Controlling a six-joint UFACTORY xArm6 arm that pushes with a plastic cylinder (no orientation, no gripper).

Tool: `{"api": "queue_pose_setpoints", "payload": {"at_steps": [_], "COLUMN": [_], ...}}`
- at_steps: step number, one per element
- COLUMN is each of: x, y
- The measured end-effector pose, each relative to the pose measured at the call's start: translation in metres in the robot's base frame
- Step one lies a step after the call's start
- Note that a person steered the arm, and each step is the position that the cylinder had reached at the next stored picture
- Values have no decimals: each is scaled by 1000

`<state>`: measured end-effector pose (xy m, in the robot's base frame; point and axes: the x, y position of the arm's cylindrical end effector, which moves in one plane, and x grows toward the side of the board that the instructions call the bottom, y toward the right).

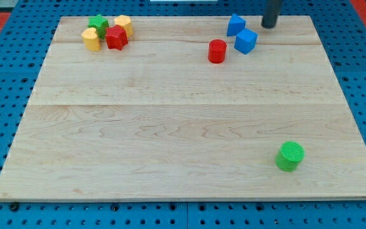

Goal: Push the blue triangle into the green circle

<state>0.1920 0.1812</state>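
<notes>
My tip [269,25] stands upright at the view's top, right of centre, the rod rising out of view.

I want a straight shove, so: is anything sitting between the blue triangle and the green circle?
Yes. The blue cube sits right beside the blue triangle, toward the green circle at the view's lower right. Past the cube, the board looks bare. My tip stands just right of the triangle.

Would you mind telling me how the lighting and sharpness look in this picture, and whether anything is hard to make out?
Camera view: light is even and soft, with no harsh glare on the wooden board; the green circle casts only a faint shadow; my tip is dark, slightly soft-edged, just to the view's right of the blue triangle.
</notes>
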Motion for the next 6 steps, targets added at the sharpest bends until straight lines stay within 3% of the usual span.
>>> {"api": "queue_pose_setpoints", "payload": {"at_steps": [2,3,5,6], "x": [14,57,88,138], "y": [-86,-126,-97,-93]}}
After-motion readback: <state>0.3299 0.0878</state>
